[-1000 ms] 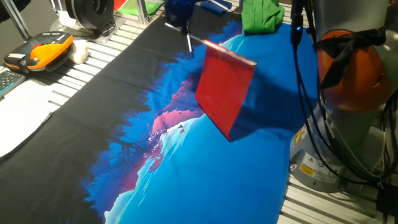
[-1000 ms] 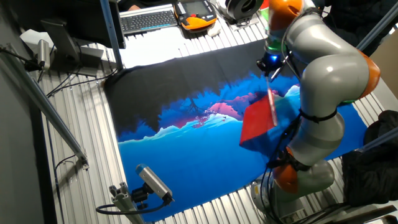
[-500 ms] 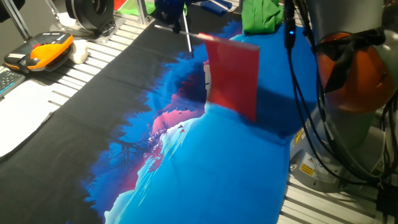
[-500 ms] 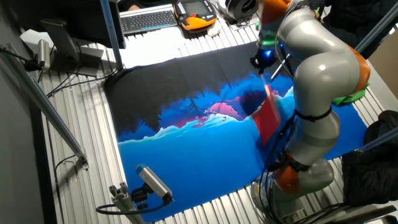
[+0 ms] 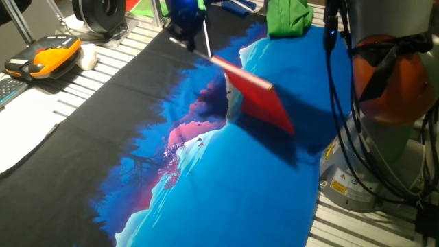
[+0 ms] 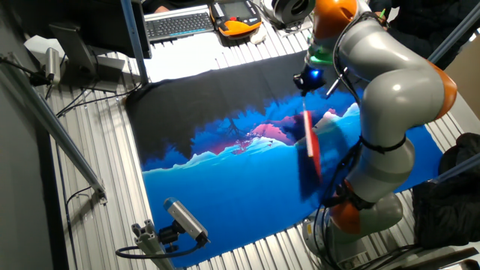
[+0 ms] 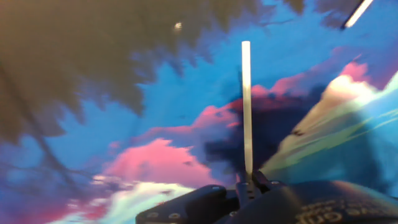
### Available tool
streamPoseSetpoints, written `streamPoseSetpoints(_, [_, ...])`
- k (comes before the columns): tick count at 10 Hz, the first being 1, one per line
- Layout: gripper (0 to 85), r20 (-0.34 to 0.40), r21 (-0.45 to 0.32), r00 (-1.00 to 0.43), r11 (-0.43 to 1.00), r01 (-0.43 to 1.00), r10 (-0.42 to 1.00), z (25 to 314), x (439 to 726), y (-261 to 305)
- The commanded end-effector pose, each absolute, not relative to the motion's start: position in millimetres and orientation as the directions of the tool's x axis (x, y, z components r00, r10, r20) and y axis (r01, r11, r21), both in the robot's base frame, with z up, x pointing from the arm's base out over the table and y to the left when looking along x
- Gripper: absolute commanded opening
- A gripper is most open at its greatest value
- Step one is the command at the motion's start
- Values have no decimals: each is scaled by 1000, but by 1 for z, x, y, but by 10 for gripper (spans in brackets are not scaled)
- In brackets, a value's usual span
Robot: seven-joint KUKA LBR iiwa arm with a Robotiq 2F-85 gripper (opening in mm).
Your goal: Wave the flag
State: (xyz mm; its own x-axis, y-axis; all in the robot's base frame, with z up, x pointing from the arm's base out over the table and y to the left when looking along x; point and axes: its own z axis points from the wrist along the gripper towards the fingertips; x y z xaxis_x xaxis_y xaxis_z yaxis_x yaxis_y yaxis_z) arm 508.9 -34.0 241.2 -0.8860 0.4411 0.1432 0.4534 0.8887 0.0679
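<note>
No containers in view holding anything. Left edge of the tabletop (image 5: 103,65): orange-and-black handheld unit (image 5: 42,56) next to white paper (image 5: 24,123); a keyboard (image 6: 178,24) sits at the far edge in the other fixed view. Large blue, black and pink printed cloth (image 5: 206,178) covers the tabletop middle. Gripper (image 5: 184,24) hangs over the cloth's far edge, fingers clamped on the white stick of the flag (image 5: 257,103). Flag is airborne above the cloth, nothing touching it; stick slopes down and right from the gripper, red cloth trailing off it and throwing a dark shadow on the print. Hand view shows only the stick (image 7: 246,106) running straight out from between the fingers; red cloth not visible there.

Versus half a second ago: red cloth hung nearly vertical, now swung out flatter and edge-on, especially in the other fixed view, where it reads as a thin red strip (image 6: 310,146). Gripper shifted slightly left.

Green cloth bundle (image 5: 288,17) lies at the far edge, right of the gripper. Arm base and cables (image 5: 374,103) fill the right edge, partly blocking the cloth's right side.
</note>
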Motion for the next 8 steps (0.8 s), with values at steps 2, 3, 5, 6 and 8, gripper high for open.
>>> streamPoseSetpoints(2, [0, 121, 85, -308, 299, 950, 944, 241, 509, -8])
streamPoseSetpoints(3, [0, 122, 99, -232, 220, 970, 965, 241, 510, -8])
streamPoseSetpoints(5, [0, 142, 143, -19, -1, 990, 990, 238, 516, -11])
streamPoseSetpoints(6, [0, 164, 167, 34, -62, 984, 986, 239, 518, -15])
streamPoseSetpoints(8, [0, 189, 193, 49, -86, 977, 981, 242, 518, -19])
